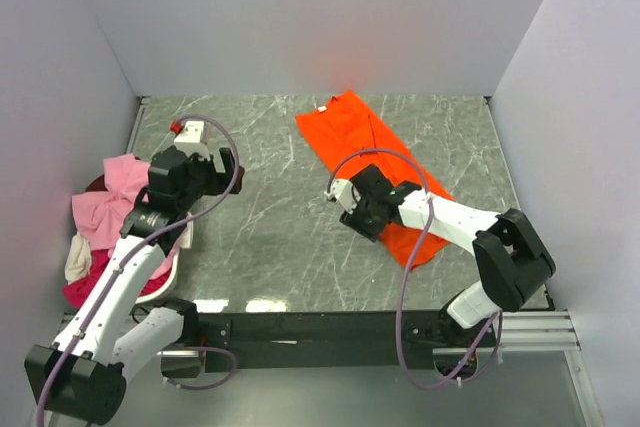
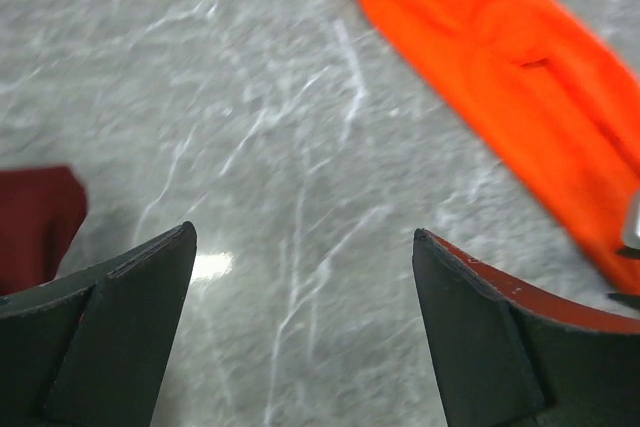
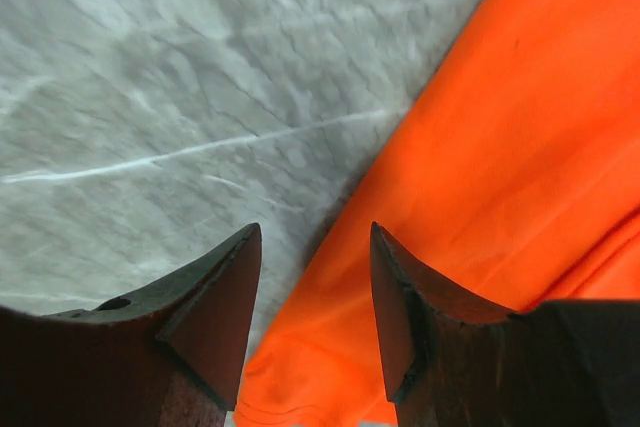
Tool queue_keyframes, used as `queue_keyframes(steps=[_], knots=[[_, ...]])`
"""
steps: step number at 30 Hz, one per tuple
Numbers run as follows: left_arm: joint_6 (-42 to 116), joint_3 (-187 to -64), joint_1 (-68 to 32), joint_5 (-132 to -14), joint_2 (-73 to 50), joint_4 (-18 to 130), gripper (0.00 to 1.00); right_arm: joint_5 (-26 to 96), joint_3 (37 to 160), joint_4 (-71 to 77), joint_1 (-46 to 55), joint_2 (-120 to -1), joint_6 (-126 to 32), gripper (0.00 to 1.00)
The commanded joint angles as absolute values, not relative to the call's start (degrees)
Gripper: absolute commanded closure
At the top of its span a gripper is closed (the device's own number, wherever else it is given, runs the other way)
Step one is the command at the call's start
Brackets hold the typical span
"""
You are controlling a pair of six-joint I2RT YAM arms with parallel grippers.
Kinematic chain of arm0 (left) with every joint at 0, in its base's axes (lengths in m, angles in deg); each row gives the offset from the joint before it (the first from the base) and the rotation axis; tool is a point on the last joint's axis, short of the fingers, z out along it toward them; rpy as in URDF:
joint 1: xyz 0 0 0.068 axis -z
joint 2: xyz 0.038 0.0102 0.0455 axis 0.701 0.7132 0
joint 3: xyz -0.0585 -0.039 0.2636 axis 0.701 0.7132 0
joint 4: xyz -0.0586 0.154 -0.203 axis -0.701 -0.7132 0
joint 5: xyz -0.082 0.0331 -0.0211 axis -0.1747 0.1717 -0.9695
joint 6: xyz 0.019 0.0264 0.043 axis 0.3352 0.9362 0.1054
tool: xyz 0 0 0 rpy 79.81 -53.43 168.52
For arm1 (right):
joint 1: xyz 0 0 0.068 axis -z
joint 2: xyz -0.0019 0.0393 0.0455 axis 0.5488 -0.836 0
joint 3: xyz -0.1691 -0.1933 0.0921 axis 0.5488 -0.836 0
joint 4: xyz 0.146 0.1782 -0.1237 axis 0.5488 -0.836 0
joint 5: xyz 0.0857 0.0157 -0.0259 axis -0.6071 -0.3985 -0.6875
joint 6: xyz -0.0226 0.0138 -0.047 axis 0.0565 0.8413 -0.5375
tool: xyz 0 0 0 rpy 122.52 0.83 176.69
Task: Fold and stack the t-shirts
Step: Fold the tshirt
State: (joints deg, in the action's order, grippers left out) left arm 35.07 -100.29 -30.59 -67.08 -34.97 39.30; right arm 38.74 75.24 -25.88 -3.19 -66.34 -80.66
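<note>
Several t-shirts (image 1: 100, 212), pink, magenta and cream, are heaped at the left edge of the bench (image 1: 270, 237). Near them the left tool (image 2: 305, 242) is held above bare bench. It is spread wide and nothing is held in it.

Toward the right, the orange t-shirt (image 1: 350, 137) is laid out as a long strip, slanting from the back down to the near right. The right tool (image 3: 315, 237) is set low at the strip's left edge, about half open. One finger is over bare bench and the other is over the cloth. No cloth is seen gripped.

From here, only the top layer could be pinched, and then the fold would fall apart when lifted. The cloth could also be dragged and bunched up if the tool is pulled sideways. A crooked fold could be made too, since only one edge is being reached.
</note>
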Motion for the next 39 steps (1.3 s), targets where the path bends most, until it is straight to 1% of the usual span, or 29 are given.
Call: queue_keyframes(steps=[1, 5, 8, 14, 15, 16, 18, 19, 24, 28, 30, 32, 33, 35, 36, 37, 38, 39], knots=[[37.29, -98.40, -30.70, -60.65, -36.60, 38.79, 0.06, 50.49, 73.95, -21.69, -6.25, -67.03, -77.46, 0.46], [37.29, -98.83, -30.70, -61.70, -37.04, 38.97, 0.06, 54.63, 73.33, -20.64, -8.02, -70.62, -75.44, 0.47], [37.20, -98.66, -30.70, -62.23, -37.04, 38.71, 0.07, 56.04, 73.68, -21.08, -8.11, -72.91, -74.91, 0.51], [37.38, -98.66, -30.70, -64.07, -37.39, 39.23, 0.07, 58.59, 73.86, -20.99, -8.20, -75.03, -74.20, 0.62], [37.38, -98.66, -30.70, -64.07, -37.39, 39.14, 0.07, 58.60, 73.95, -20.99, -8.29, -75.29, -74.38, 0.65], [37.38, -98.66, -30.70, -64.07, -37.48, 39.23, 0.07, 58.16, 74.38, -21.51, -8.29, -75.82, -74.20, 0.74], [37.38, -98.49, -30.70, -64.07, -37.83, 39.49, 0.07, 55.97, 75.17, -22.31, -8.55, -76.35, -74.03, 0.85], [37.38, -98.48, -30.70, -64.07, -37.92, 39.50, 0.07, 55.35, 76.13, -22.66, -8.99, -76.70, -73.94, 0.93], [37.46, -98.48, -30.70, -64.07, -37.74, 39.41, 0.07, 50.69, 80.53, -25.47, -12.76, -79.16, -72.80, 0.98], [37.55, -98.31, -30.70, -64.95, -37.83, 39.67, 0.07, 44.99, 88.15, -28.63, -16.18, -82.49, -71.66, 0.99], [37.55, -98.40, -30.70, -64.86, -37.92, 39.58, 0.07, 43.05, 91.77, -30.13, -17.60, -85.57, -71.13, 0.99], [37.73, -98.31, -30.79, -64.69, -38.00, 39.67, 0.07, 40.60, 98.01, -32.23, -20.15, -89.07, -70.25, 0.99], [37.73, -98.22, -30.79, -64.69, -38.09, 39.76, 0.07, 39.79, 102.73, -33.02, -20.85, -90.40, -69.81, 0.98], [37.90, -97.96, -30.79, -64.69, -38.36, 39.93, 0.07, 36.03, 107.58, -36.45, -21.99, -93.73, -69.46, 0.93], [37.90, -97.87, -30.79, -64.69, -38.62, 40.28, 0.06, 34.27, 109.70, -37.50, -22.09, -94.36, -69.54, 0.84], [37.64, -97.61, -30.97, -64.78, -38.71, 40.55, 0.01, 33.12, 112.50, -39.17, -21.91, -94.19, -69.98, 0.77], [37.38, -97.34, -30.97, -64.69, -38.88, 40.72, 0.00, 31.98, 112.79, -39.53, -21.56, -93.23, -70.94, 0.70], [37.20, -97.08, -31.06, -64.78, -38.97, 41.33, 0.01, 29.70, 111.92, -39.71, -21.21, -91.92, -71.91, 0.58]])
